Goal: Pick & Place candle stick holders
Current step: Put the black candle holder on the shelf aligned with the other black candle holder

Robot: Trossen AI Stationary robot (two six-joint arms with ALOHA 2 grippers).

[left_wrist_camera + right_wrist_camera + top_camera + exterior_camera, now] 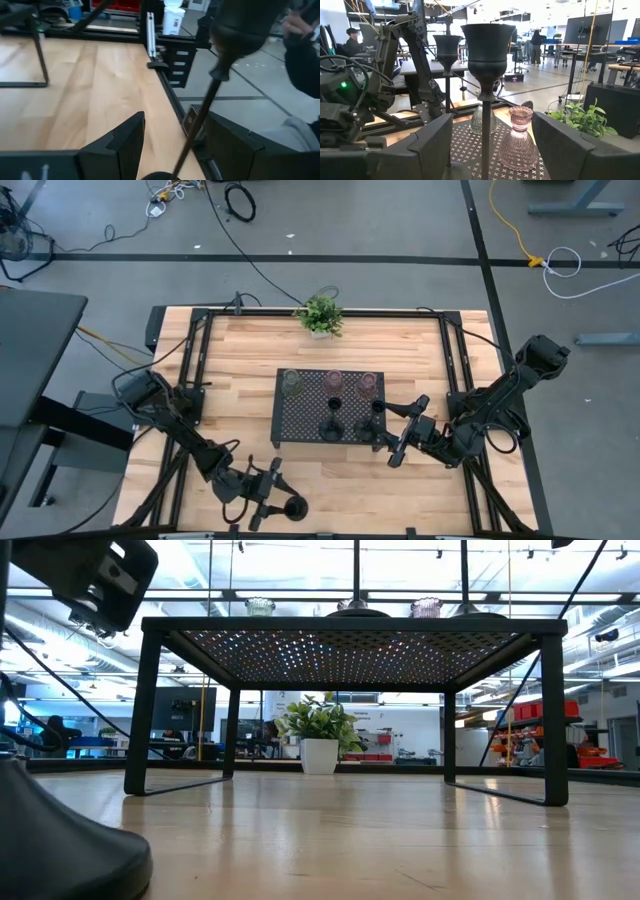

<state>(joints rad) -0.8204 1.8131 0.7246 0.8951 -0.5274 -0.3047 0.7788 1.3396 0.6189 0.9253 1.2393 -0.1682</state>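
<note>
A black perforated tray (pixel 330 408) stands mid-table. On it are a greenish glass holder (pixel 291 383), two pinkish glass holders (pixel 334 383) (pixel 367 385) and two black thin-stemmed holders (pixel 330 425) (pixel 378 420). My right gripper (pixel 398 432) is open, with a finger on each side of the right black holder's stem (pixel 485 135), apart from it. That holder stands on the tray by its base. My left gripper (pixel 265 492) is open at the table's near edge around a third black holder's thin stem (pixel 197 130). That holder's cone base (pixel 295 506) rests on the table. My left gripper's fingers stand level on either side of the black holder's thin stem (pixel 200 120), low on the stem. The stem runs close by one finger (pixel 225 140), and I cannot tell whether it touches. The holder's base is on the table and its cup (pixel 242 25) leans off to one side.
A leafy potted plant (pixel 320 315) stands at the far edge, behind the tray. A black metal frame (pixel 200 340) borders the table. In the left wrist view the table's edge (pixel 172 100) is close, and a person's sleeve (pixel 302 45) shows beyond it.
</note>
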